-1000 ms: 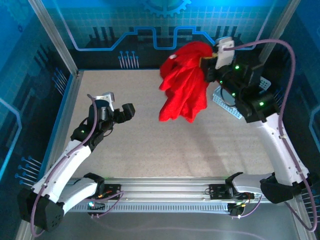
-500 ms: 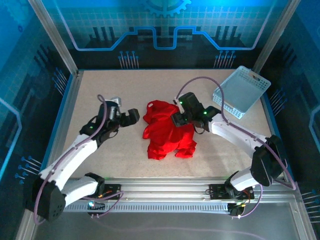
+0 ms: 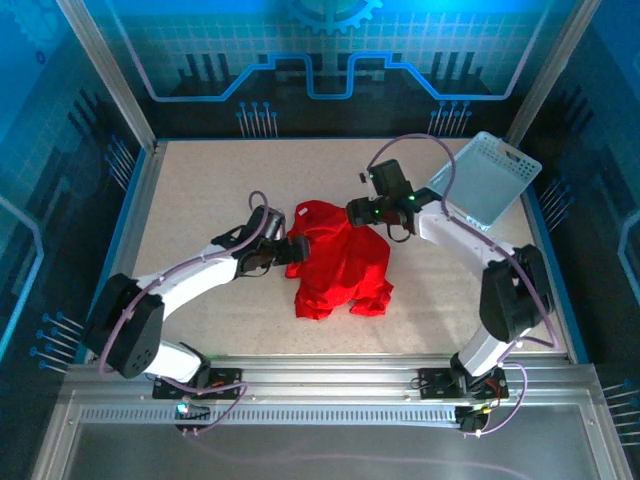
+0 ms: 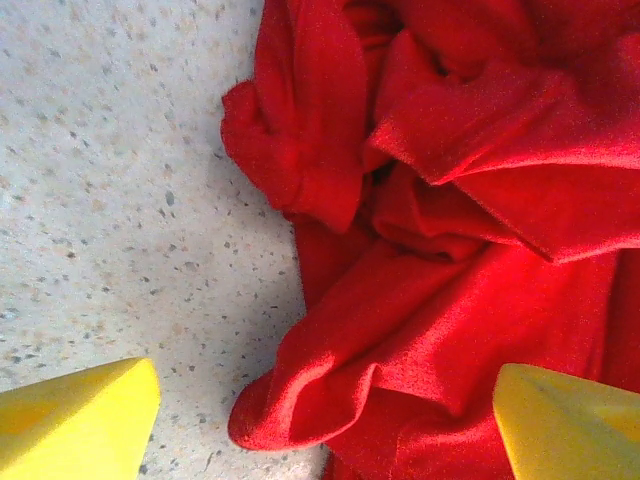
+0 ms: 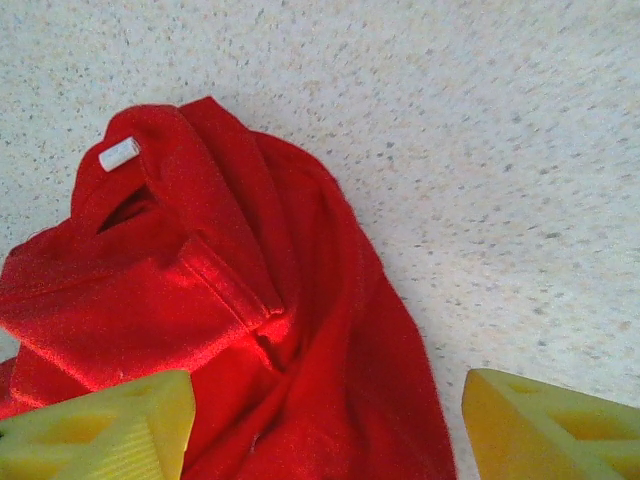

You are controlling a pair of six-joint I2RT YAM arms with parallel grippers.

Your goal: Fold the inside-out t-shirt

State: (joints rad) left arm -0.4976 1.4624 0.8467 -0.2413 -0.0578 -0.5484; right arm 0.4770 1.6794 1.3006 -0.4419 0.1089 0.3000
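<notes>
Small white tag [image 5: 119,154] sewn at the neck opening of the red t-shirt [image 3: 340,265]; print too small to read. No other writing on the cloth.

Shirt is a crumpled heap mid-table [image 3: 200,190], seams and hems showing. Long axis runs far to near, leaning slightly right toward the near end. Neck and tag end points to the far left; the wider bunched end is nearest the arm bases.

Left gripper [image 3: 293,250] sits low at the heap's left edge, jaws spread wide, nothing pinched. In its wrist view one yellow fingertip [image 4: 80,415] is over bare table, the other [image 4: 570,420] over red folds, with the shirt's edge between them.

Right gripper [image 3: 358,215] is at the heap's far right edge, just beside the neck end, jaws spread too, holding nothing. One fingertip [image 5: 100,425] over cloth, the other [image 5: 550,420] over table.

Light blue mesh basket [image 3: 485,180] stands in the far right corner, well apart from the shirt.
</notes>
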